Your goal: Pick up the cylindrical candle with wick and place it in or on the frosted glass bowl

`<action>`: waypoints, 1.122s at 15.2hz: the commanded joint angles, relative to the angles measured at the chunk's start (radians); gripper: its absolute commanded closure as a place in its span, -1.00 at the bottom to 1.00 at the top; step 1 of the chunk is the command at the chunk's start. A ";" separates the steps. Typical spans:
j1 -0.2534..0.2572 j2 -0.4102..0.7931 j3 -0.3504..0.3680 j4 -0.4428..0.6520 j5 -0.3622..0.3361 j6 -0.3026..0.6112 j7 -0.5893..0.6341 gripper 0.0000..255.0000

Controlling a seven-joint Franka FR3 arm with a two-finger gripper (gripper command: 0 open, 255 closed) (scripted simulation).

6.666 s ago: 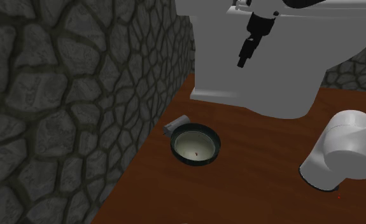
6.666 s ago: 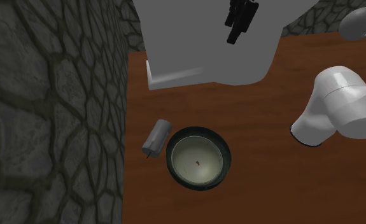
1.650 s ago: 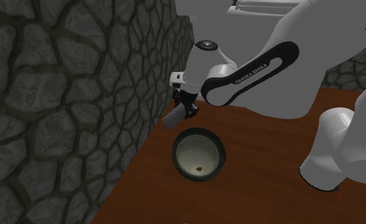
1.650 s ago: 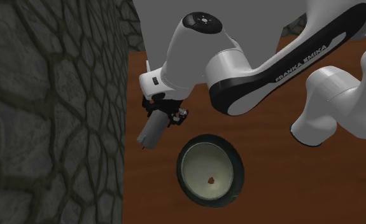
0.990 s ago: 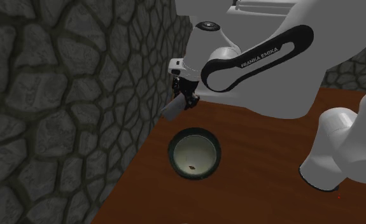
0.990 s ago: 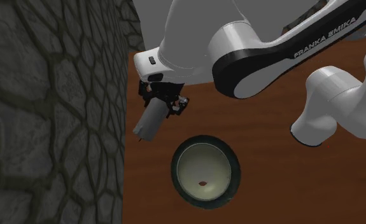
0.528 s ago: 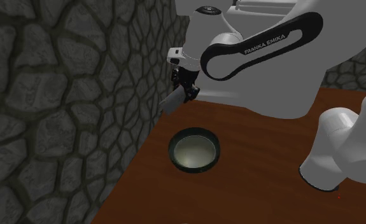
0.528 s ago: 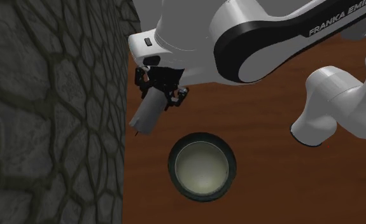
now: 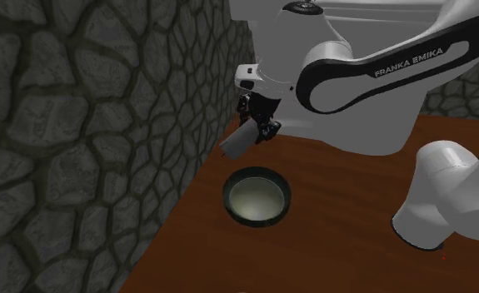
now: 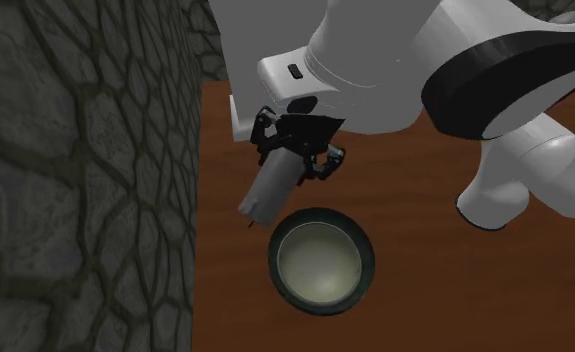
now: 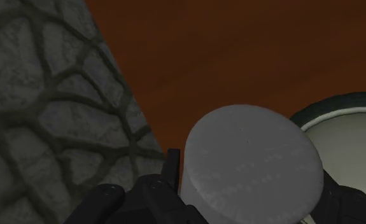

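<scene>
And it's across! In the last half second the gripper (image 10: 293, 160) has swung the candle (image 10: 268, 192) off the wall side and over towards the bowl (image 10: 273, 262), while the bowl itself sits right where it was.

Nearest first. The bowl rests on the brown surface (image 9: 329, 241), close to the edge that runs along the stone wall (image 9: 79, 125). It has a dark rim and a pale inside, and there's nothing in it that I can see.

Up off the surface hangs the candle (image 9: 239, 143), a plain grey cylinder, tilted. Its low end points down and left, towards the wall side of the bowl, and looks just short of the opening. In the second exterior view a thin dark wick seems to poke out of that low end. It is carried high and slanted, I'd say, so it clears the rim on the way in.

The gripper (image 9: 261, 126) is clamped on the candle's upper end. In the wrist view the black fingers (image 11: 168, 175) press either side of the flat grey face (image 11: 251, 162), with the bowl's rim (image 11: 328, 105) showing just past it.

Behind comes the white arm (image 9: 379, 67), reaching over from the stand side. Farthest back, a big white block (image 9: 354, 137) stands at the surface's far edge.

The lift is done. To my eye the drop needs a touch more travel over the bowl.
</scene>
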 commanded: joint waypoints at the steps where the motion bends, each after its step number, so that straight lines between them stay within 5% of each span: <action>1: 0.009 -0.060 0.026 -0.049 -0.001 -0.016 0.034 1.00; 6: 0.037 -0.197 0.084 -0.146 0.014 -0.067 0.100 1.00; 17: 0.023 -0.145 0.091 -0.259 -0.012 0.097 0.135 1.00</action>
